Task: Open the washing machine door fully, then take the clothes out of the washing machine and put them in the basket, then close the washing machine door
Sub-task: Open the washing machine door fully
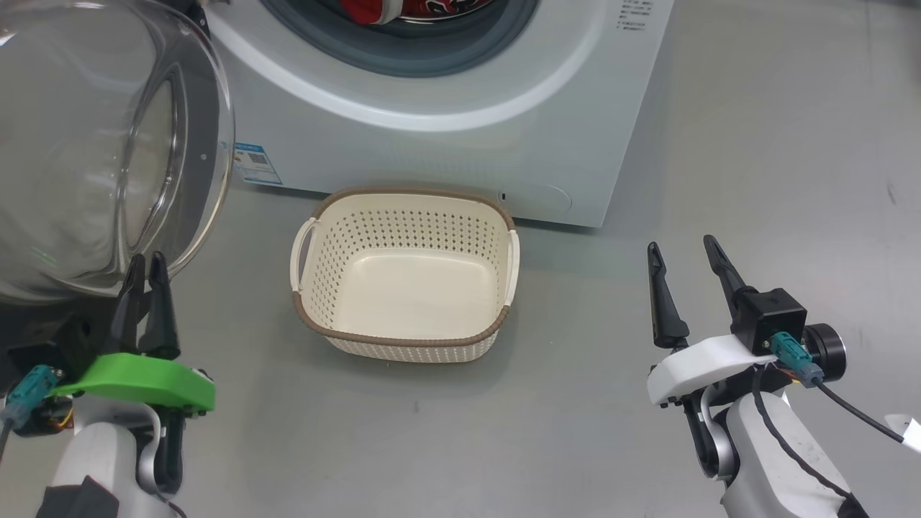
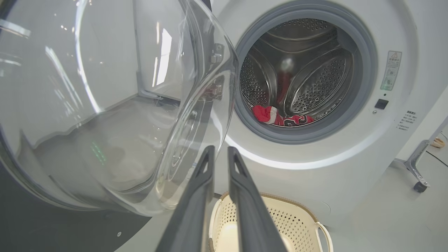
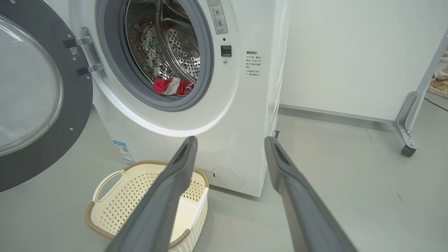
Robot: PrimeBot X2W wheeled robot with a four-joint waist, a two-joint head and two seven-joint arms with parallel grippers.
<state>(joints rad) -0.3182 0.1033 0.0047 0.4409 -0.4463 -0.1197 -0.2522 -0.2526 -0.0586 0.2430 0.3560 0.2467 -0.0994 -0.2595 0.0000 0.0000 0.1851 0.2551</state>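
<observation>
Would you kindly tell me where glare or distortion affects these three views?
Head view: reflections streak the washing machine door. Left wrist view: its glass warps the background; the washing machine bows slightly. Right wrist view: even light, clothes sharp.

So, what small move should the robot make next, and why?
Probably raise the right gripper toward the round opening of the washing machine, aiming at the clothes. The washing machine door already stands swung wide, the red clothes lie at the front inside, the basket is empty, and this gripper's jaws are wide open with nothing between them.
</observation>
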